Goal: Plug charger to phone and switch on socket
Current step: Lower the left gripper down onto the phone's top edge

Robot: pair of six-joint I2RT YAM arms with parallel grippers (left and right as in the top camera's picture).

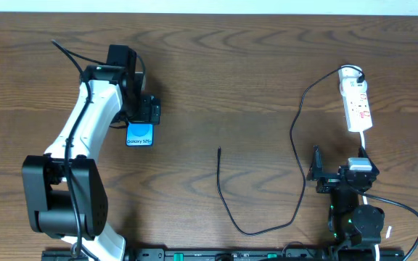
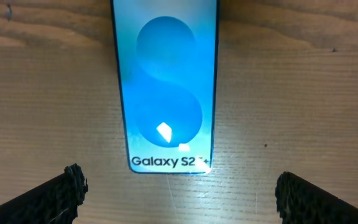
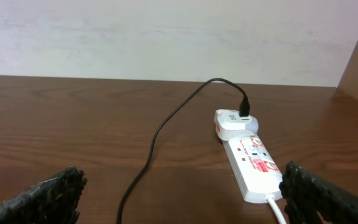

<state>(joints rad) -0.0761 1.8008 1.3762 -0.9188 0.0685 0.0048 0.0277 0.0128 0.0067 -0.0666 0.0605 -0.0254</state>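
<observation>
**Risks.**
- The phone [image 1: 139,135] lies flat and loose on the left half of the table [image 1: 252,72], about midway between the far and near edges. Nothing braces it, so a plug pushed at its end is likely to slide it rather than seat. Its port shows in no view.
- The cable [image 1: 298,145] is thin and limp. Its tip [image 1: 219,150] rests mid-table, well apart from the phone. In a pinch it could twist or slip and arrive misaligned.
- The slack loop runs close to the near edge, near the right arm's base. A snag there would drag the tip.
- The power strip [image 1: 356,105] sits on the right side, toward the far edge, with an adapter [image 3: 234,122] plugged in at its far end. Its red switches are small, so an off-centre press could shove the strip instead of switching it.

**End effectors.**
- Left gripper [image 2: 179,200]: jaws spread wide to either side of the phone's lettered end, not touching it. It holds nothing.
- Right gripper [image 3: 182,202]: jaws wide apart and empty. It is aimed at the strip from the near side and is clear of both strip and cable.
</observation>
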